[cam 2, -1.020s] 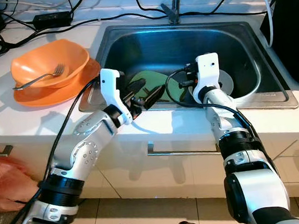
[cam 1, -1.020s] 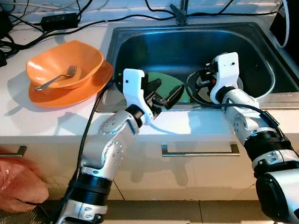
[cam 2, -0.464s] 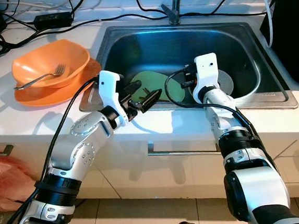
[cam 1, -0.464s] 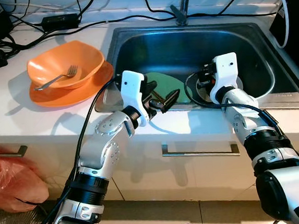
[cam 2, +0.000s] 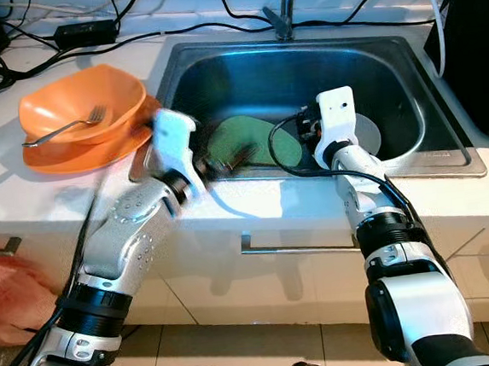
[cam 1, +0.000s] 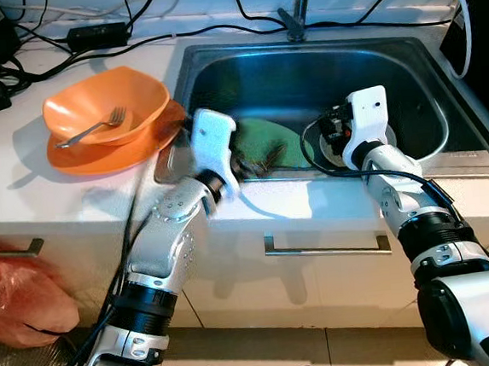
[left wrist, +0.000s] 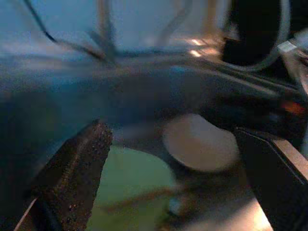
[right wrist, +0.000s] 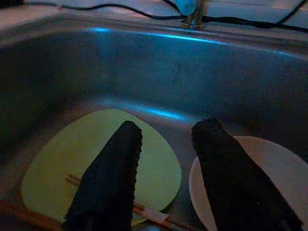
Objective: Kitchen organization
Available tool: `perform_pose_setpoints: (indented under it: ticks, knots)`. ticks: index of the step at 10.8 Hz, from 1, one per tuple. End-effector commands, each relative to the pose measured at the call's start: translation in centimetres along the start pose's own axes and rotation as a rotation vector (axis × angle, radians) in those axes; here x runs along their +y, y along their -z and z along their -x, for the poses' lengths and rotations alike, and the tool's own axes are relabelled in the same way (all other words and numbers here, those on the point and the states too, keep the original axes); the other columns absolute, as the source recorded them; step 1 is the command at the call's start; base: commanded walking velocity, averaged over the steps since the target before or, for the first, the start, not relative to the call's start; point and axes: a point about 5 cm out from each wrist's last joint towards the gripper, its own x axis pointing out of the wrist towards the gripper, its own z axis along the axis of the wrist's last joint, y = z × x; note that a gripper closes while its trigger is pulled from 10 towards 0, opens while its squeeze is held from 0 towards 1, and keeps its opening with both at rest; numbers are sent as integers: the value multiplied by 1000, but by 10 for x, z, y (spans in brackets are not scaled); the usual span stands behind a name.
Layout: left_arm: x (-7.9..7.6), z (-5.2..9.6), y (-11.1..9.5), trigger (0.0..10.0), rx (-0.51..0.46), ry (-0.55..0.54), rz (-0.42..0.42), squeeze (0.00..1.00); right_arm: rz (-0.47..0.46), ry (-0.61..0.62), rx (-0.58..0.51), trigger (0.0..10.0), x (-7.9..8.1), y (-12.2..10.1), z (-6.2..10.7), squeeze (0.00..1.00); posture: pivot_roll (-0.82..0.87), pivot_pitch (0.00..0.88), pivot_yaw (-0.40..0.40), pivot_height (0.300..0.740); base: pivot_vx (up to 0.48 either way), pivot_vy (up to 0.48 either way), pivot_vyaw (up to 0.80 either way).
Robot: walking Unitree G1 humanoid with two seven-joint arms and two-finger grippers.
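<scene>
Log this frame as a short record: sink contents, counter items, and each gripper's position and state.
sink: green plate, white plate, chopsticks lying on the green plate
counter: orange bowl on an orange plate, fork in the bowl
left gripper: open, at the sink's front edge, blurred
right gripper: open, over the two plates
</scene>
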Motion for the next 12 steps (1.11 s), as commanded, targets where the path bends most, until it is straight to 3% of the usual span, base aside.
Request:
perform_pose_setpoints:
  ticks: [1, 2, 5, 6, 8, 10, 12]
  knots:
    - [4, 3, -10, 10000, -72, -70, -98, 1000, -63, 3, 27, 10000, 1, 7, 1, 1000, 27, 104, 9, 740, 0, 0, 0]
    - [7, 5, -13, 10000, -95, -106, -189, 1000, -80, 7, 21, 10000, 0, 6, 0, 1000, 28, 103, 10, 740, 0, 0, 0]
    - [16, 32, -17, 10000, -240, -333, -297, 1000, -57, -56, 14, 10000, 8, 5, 1, 1000, 31, 101, 6, 740, 0, 0, 0]
    - [21, 50, -18, 10000, -272, -414, -371, 1000, -113, -218, -61, 10000, 27, -11, 5, 1000, 33, 101, -1, 740, 0, 0, 0]
    - [34, 62, -20, 10000, -277, -518, -417, 1000, -114, -534, -104, 10000, 52, -22, 32, 1000, 34, 101, -2, 740, 0, 0, 0]
    - [45, 70, -22, 10000, -265, -571, -441, 1000, -93, -634, -95, 10000, 55, -26, 54, 1000, 36, 102, 0, 740, 0, 0, 0]
    - [67, 85, -23, 10000, -238, -672, -462, 1000, -107, -764, -95, 10000, 64, -41, 77, 1000, 41, 94, 0, 740, 0, 0, 0]
